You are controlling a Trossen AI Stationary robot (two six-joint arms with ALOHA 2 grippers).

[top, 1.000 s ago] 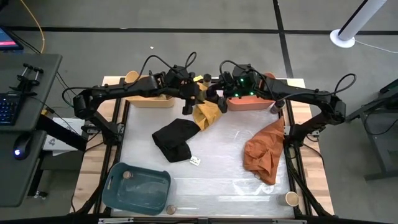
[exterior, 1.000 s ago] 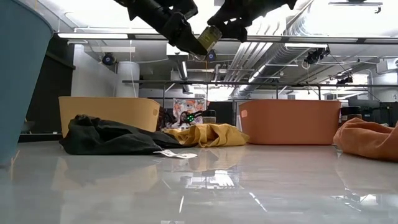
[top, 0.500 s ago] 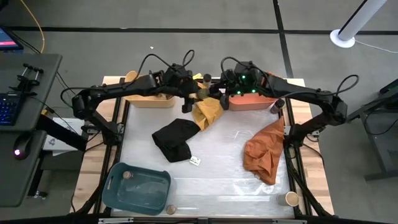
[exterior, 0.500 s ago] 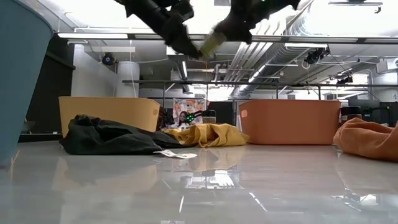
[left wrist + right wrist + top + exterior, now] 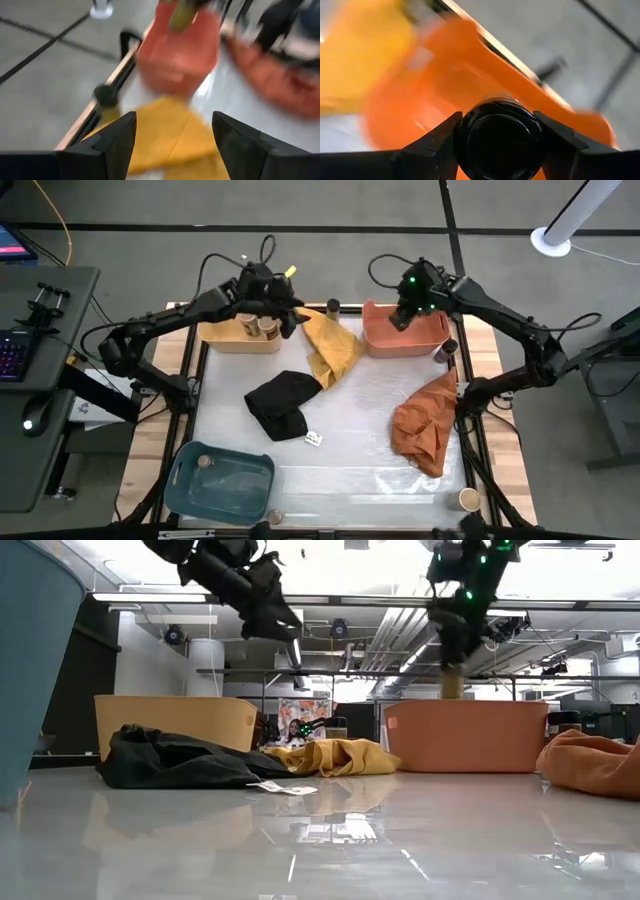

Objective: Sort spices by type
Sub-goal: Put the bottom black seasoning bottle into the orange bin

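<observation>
Black-topped jar [image 5: 498, 134] | passed to right tool [image 5: 400, 317]; left tool [image 5: 283, 322] withdrawn

Dark jointed arms, looping black cables, green LEDs.

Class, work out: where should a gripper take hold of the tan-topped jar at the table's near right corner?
Grip the small tan-topped cylindrical jar by its round sides, probably from above: it seems upright and stands alone, leaving room either side.

Open tabletop [image 5: 360, 450] between the cloths [image 5: 283, 404]
</observation>
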